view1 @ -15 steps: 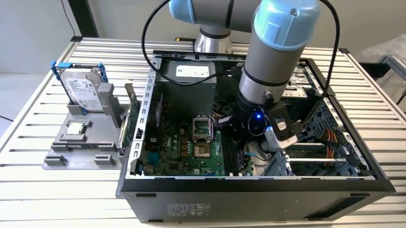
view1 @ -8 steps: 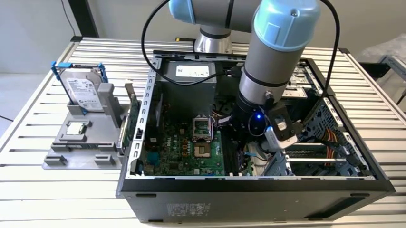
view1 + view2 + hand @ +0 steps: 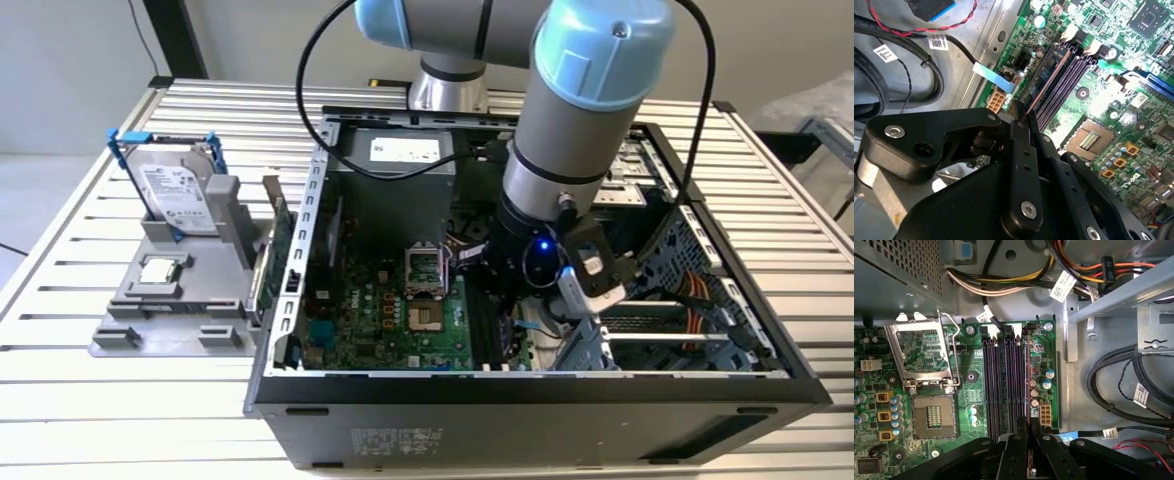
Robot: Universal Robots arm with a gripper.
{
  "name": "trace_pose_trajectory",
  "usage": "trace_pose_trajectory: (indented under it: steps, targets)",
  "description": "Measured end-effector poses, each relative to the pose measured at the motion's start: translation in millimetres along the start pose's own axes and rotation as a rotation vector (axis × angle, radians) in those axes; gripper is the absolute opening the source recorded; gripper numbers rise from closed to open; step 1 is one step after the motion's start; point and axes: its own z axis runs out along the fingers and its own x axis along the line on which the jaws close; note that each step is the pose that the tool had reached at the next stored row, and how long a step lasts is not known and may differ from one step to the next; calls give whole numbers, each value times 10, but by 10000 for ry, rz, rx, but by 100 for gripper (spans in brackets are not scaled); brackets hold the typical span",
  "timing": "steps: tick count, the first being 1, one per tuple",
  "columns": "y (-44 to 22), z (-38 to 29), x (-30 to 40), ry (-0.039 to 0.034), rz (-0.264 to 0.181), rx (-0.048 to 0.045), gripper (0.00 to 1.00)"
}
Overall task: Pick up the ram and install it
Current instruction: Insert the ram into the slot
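The arm is seen in the exterior view reaching down into the open computer case, with the gripper lowered over the green motherboard near the case's middle. In both wrist views the black fingers are pressed close together on a thin board held edge-on between them, and this is taken to be the ram. In the first wrist view the ram is seen as a narrow reddish-brown strip that runs from between the fingertips along the outermost of the dark memory slots, on the side nearest the small capacitors; whether it is fully seated in the slot cannot be told. In the second wrist view the same thin edge of the ram is seen rising from the gripper and lying along the slots toward their white end latches. The open processor socket lies just beside the slots, with its metal frame swung up. Outside the case, on the exterior view's left, a silver hard drive with blue brackets stands upright in a grey holder, and a small square chip rests on that holder.
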Motion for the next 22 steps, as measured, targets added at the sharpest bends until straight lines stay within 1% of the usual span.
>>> trace_pose_trajectory:
  steps: [6,12,13,15,16,17,20,22]
  targets:
    - [-24,0,-2,-1,-143,1,0]
    - [-25,0,-1,-2,-206,2,0]
    - [-24,2,0,-5,-217,31,0]
    - [-26,-1,0,-15,-254,201,0]
    - [-25,-5,-1,-17,-268,259,0]
    - [-25,-8,-1,-19,-274,290,0]
    - [-16,-13,1,-21,-278,308,0]
    - [17,-20,3,-20,-277,304,0]
